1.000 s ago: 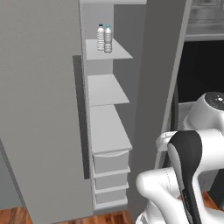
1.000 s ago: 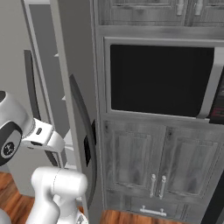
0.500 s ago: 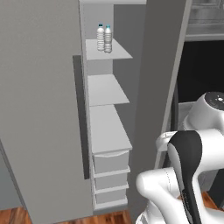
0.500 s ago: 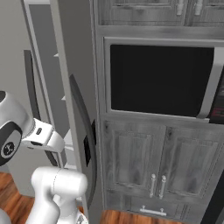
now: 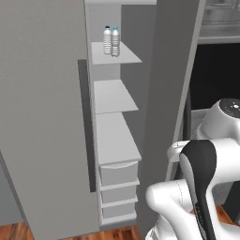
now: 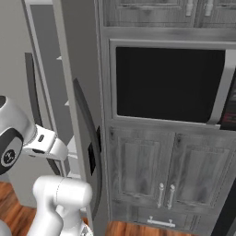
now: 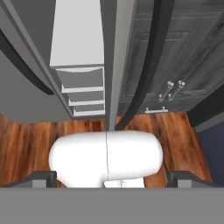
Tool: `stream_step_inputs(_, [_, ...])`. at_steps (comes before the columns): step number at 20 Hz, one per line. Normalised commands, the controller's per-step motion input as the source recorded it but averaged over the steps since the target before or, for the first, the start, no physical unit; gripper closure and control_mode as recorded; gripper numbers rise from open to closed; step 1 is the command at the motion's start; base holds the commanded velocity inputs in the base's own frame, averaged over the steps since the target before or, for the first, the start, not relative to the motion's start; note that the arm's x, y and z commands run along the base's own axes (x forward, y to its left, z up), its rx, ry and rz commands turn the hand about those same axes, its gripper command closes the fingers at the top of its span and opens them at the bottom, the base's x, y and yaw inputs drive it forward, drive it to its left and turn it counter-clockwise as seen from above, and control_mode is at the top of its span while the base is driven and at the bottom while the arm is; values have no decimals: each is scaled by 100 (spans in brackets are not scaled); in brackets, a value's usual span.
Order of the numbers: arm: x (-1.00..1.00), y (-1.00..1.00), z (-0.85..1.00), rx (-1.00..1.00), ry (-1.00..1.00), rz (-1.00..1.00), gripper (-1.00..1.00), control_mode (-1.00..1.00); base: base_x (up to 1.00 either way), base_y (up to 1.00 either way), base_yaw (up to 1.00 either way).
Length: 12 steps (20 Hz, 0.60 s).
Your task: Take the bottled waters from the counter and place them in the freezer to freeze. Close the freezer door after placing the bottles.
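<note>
At the bottom of the hand view I see the tool (image 7: 112, 177) with its tips spread wide and nothing between them, pointing down over wood floor (image 7: 183, 135) in front of the freezer (image 5: 112, 154). Freezer door (image 5: 42, 117) stands swung open, dark bar handle (image 5: 85, 126) facing me. Both bottled waters (image 5: 111, 41) stand upright, touching side by side, on the top shelf (image 5: 123, 56). Microwave (image 6: 168, 85) sits right of the refrigerator.

bottled waters (image 5: 111, 41): clear, one dark-blue cap, one light-blue cap | freezer door (image 5: 42, 117): light grey | floor (image 7: 26, 140): reddish-brown wood
</note>
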Motion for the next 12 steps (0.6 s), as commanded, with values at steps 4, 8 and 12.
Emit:
stream_step_inputs(4, [0, 0, 0, 0, 0, 0, -100, 100, 37, 17, -4])
stream_step_inputs(8, [21, 2, 0, 0, 0, -1, -100, -100, 8, 4, -1])
stream_step_inputs(12, [11, 0, 0, 0, 0, 0, -100, -100, 0, 0, 0])
